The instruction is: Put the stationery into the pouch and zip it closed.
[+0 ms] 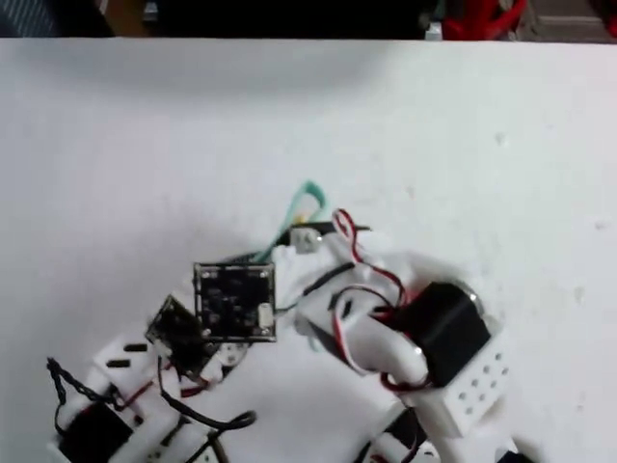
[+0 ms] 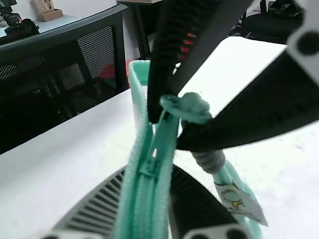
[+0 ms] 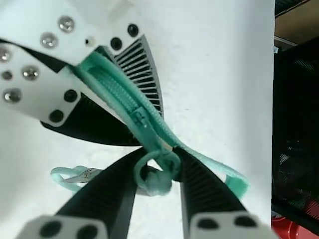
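Pouch (image 3: 113, 85) clamped in left gripper (image 2: 149, 173), contents hidden; right gripper (image 3: 157, 158) pinching zip pull cord (image 3: 155, 183)

Left claw (image 2: 149, 174) and right claw (image 3: 157, 162) crowd the pouch (image 3: 112, 84) zipper (image 3: 142, 119), without blocking each other along it

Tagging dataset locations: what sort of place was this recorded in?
Probably an office or lab: a white table, a black mesh chair beside it, and another desk with a small wooden holder behind.
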`<state>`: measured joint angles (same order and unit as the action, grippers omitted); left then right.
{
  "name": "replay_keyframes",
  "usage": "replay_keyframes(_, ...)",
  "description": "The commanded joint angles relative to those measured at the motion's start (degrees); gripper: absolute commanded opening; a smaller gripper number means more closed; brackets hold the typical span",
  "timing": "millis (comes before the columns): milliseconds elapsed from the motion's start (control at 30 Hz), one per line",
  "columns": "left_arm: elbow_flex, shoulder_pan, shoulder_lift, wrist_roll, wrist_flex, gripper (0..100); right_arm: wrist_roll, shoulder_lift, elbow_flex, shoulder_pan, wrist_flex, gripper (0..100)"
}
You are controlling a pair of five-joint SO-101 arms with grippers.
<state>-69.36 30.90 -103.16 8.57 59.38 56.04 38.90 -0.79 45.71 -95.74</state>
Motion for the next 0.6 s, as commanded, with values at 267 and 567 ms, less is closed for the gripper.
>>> replay_keyframes(267,2.4,0.2,0.6,0.2,0.0,2,-2.9,3.2,-0.4,-0.7,-2.0,1.7)
replay_keyframes(567,2.8,0.2,0.6,0.4,1.9,2,-9.3,2.5,-11.1,-7.3,2.2,1.8)
